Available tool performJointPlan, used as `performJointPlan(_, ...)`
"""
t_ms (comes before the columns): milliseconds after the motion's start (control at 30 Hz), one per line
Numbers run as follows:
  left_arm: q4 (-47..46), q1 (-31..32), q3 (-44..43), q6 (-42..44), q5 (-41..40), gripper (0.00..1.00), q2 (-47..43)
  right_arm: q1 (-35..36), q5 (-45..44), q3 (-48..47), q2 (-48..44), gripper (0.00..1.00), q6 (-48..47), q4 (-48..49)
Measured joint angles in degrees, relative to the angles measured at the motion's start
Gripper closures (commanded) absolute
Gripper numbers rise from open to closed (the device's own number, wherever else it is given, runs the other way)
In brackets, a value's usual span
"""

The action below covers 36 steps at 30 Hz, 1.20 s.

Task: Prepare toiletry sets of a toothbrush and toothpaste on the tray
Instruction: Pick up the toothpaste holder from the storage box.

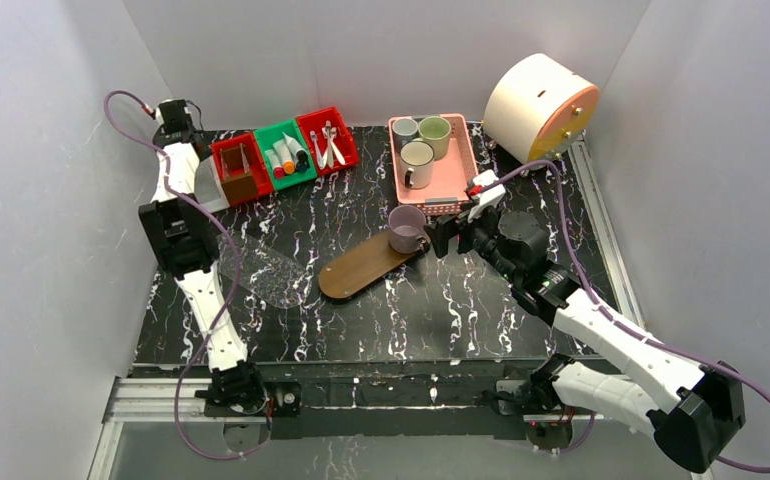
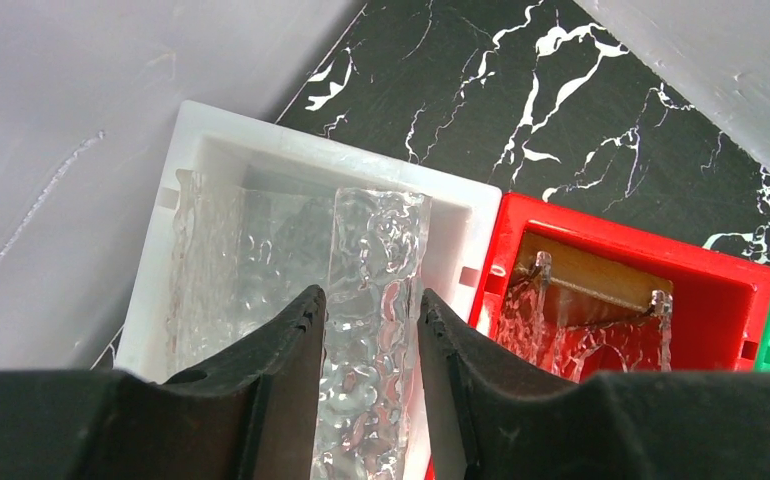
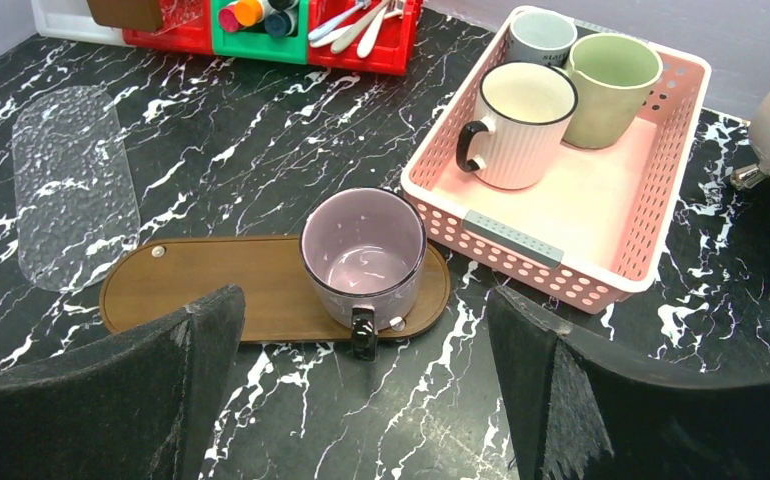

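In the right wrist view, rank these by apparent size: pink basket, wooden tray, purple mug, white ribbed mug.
1. pink basket
2. wooden tray
3. purple mug and white ribbed mug: they look alike, and the purple one sits nearer the camera, so I leave them unranked.

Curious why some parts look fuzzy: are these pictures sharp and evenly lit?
Top external: soft, even light, sharp throughout. Left wrist: left gripper's fingers sit in shadow; the clear plastic glints. Right wrist: right gripper's fingers look blurred, purple mug crisp.
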<state>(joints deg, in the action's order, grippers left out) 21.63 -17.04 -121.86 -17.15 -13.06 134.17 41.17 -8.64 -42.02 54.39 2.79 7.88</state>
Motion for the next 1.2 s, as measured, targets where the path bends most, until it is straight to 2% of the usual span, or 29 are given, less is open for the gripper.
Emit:
performJointPlan(533, 0.0, -0.5, 2.4, -1.0, 0.2, 0.91, -10.1, 0.2, 1.6, 0.0, 0.2, 0.01, 0.0, -0.7)
performJointPlan(767, -0.2, -0.7, 2.5, -2.6, 1.1, 0.93, -16.4, 0.2, 2.5, -0.5, 0.5, 0.01, 0.4, -2.7)
performJointPlan(933, -2.2, -0.8, 6.3, -6.0, 5.3, 0.93, -23.5, 0.2, 2.9, -1.9, 0.5, 0.01, 1.4, -4.9)
performJointPlan(1200, -9.6, -0.8, 18.0, -15.6, 17.7, 0.95, -34.2, 0.2, 3.2, -4.0, -0.5, 0.01, 3.3, -7.7)
